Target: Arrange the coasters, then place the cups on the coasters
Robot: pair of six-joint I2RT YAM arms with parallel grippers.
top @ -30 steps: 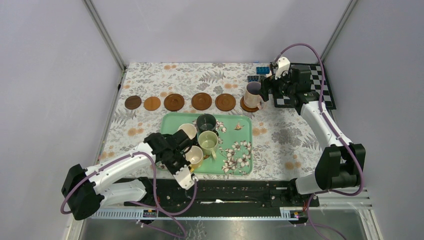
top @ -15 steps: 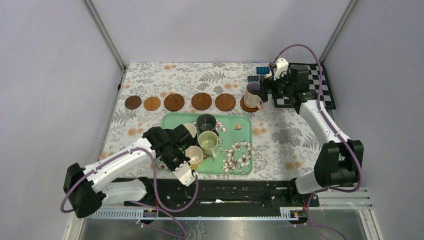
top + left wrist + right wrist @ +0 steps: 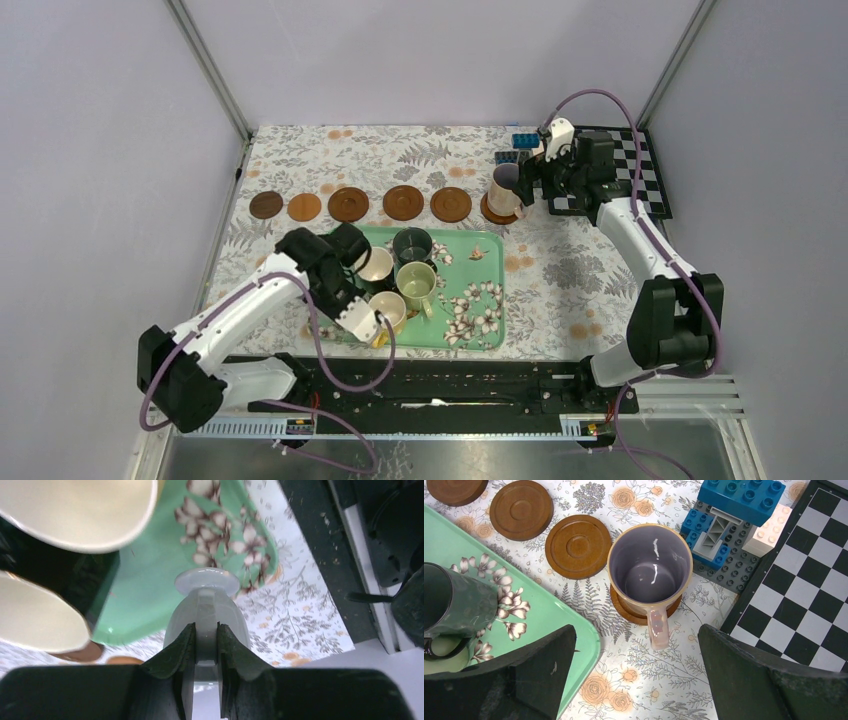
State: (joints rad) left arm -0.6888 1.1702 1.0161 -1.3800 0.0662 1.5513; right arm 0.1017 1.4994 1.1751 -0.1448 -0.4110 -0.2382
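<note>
Since a second ago my left arm has swung farther in over the left end of the green tray [image 3: 497, 290]; the right arm has hardly stirred. From above, five bare coasters [image 3: 402, 203] line the worktop [image 3: 560, 270] beyond the tray. At the left wrist, the left tool [image 3: 205, 630] pinches the pale blue cup [image 3: 206, 597], with the tray's edge behind it. At the right wrist, the right tool [image 3: 635, 630] stands spread either side of the pinkish cup [image 3: 649, 565], which sits on the sixth coaster [image 3: 624, 612].

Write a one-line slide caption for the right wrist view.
Open right tool flanks the purple-lined cup, seated on its coaster; three bare coasters wait alongside.
</note>
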